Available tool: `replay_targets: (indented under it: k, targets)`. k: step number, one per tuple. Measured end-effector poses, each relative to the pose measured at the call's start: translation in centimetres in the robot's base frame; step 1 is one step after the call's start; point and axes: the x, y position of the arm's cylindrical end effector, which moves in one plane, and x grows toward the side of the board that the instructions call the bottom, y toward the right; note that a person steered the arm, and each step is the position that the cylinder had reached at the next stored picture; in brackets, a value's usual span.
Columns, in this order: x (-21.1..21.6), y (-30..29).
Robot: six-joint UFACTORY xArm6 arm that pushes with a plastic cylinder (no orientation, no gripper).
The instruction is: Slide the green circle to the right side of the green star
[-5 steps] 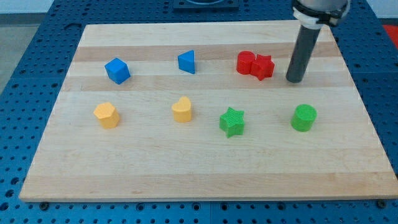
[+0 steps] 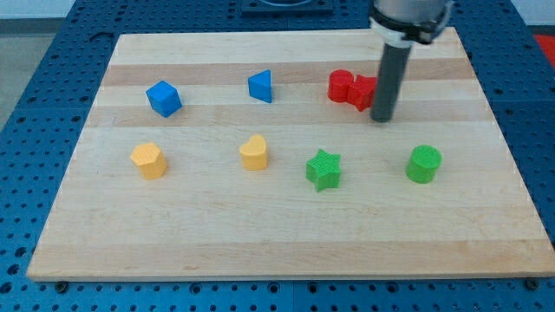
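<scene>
My tip (image 2: 382,118) rests on the tabletop (image 2: 260,243) just beside the red blocks (image 2: 351,88), above and between the green star (image 2: 323,170) and green circle (image 2: 424,164). I carry no pincer, only this rod.

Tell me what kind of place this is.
Probably a robotics lab bench: a wooden board lies on a blue perforated table, small coloured blocks such as the green star sit on it, and my tip rests there.

I can read no text, label, brand, number or sign anywhere in my view. The wooden board (image 2: 286,251) and the coloured blocks on it are unmarked.
</scene>
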Motion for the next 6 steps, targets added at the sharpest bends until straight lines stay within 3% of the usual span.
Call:
replay_targets:
  k: [2,3,4,6]
  targets:
    - [0.9,14.2]
    - [4.8,16.2]
    - [7.9,14.0]
    - [8.1,2.7]
